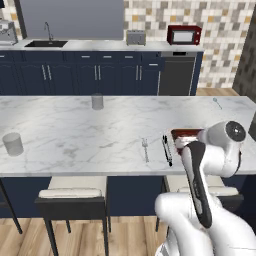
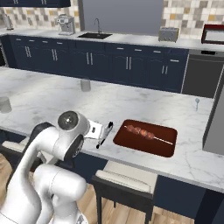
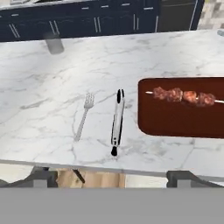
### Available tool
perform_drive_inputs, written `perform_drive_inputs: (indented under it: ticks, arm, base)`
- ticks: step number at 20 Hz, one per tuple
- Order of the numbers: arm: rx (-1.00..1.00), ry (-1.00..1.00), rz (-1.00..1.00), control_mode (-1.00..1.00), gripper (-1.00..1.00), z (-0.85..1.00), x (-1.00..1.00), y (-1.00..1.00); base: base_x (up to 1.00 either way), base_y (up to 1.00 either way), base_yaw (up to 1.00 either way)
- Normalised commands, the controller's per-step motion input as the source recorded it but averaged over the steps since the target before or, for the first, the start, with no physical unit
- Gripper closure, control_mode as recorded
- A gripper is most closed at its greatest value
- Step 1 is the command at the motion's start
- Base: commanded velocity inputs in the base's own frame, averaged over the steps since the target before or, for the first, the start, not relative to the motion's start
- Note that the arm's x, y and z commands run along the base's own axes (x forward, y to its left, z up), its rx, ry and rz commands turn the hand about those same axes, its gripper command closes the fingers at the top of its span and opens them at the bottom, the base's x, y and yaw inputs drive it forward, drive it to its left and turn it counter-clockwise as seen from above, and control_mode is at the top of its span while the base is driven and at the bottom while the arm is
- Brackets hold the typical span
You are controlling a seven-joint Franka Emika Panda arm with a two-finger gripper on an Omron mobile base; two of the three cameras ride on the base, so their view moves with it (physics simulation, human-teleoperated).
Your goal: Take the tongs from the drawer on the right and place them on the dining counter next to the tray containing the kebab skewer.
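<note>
The tongs (image 3: 117, 122) are lying flat on the dining counter (image 3: 52, 109), and we are seeing them in the hand view between two neighbours. Going from left to right there: at about nine o'clock from the tongs a silver fork (image 3: 84, 116) is resting; then the tongs themselves are stretching toward twelve o'clock; at three o'clock the tray (image 3: 157, 118) is sitting just beside them, apart from them, with the kebab skewer (image 3: 183, 95) lying across it. We are judging that the tongs are placed parallel to the tray's short edge because the task is asking for them next to the tray, so this step is looking done.

In the right base view the arm is folding low in front of the counter edge, its wrist pointing toward the counter. The gripper (image 3: 112, 177) is hovering off the counter's near edge, at six o'clock from the tongs. Its fingers (image 3: 41, 178) are standing wide apart and are holding nothing.
</note>
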Motion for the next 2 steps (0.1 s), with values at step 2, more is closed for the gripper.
perform_drive_inputs:
  ticks: [2]
  arm:
    - [0.10, -0.04, -0.03, -1.00, -1.00, 0.00, 0.00, -0.22]
  base:
    - [0.00, 0.00, 0.00]
